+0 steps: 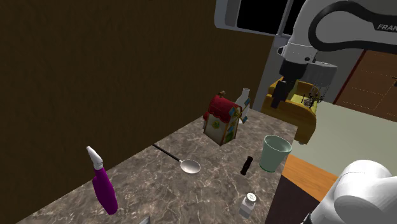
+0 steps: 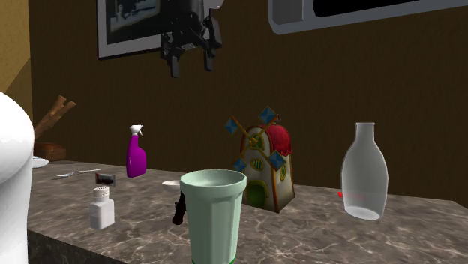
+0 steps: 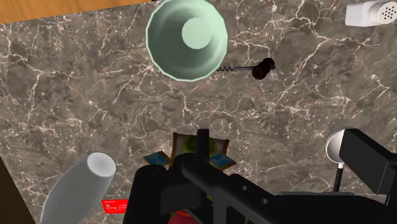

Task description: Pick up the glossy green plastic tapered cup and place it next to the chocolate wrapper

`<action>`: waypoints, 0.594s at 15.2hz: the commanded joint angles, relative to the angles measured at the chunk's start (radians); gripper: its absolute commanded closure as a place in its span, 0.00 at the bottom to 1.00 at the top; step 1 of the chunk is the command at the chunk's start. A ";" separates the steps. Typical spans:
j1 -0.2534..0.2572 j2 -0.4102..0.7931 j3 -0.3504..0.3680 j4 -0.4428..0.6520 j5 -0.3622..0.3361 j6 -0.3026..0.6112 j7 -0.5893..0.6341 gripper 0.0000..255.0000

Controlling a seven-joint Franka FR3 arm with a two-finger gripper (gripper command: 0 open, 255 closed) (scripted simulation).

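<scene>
Now | green cup (image 3: 186, 38) upright | claw (image 2: 192, 64) high above, apart

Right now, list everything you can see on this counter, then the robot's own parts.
Cup: one, pale green, counter edge.
Corkscrew: one, dark handle, beside the cup.
Windmill model: one, red-roofed, mid-counter.
Bottle: one, clear, beside the windmill.
Wrapper: one, red, flat by the bottle.
Spray bottle: one, purple, past the spoon.
Spoon: one, silver, mid-counter.
Shaker: one, white, counter edge.
Gripper: one, black, open, above the counter.
</scene>
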 commanded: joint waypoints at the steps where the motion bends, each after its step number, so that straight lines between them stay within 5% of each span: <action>1: 0.000 0.000 0.000 0.000 0.000 0.000 0.000 0.00; 9: -0.026 -0.027 0.073 -0.281 -0.093 0.186 0.090 0.00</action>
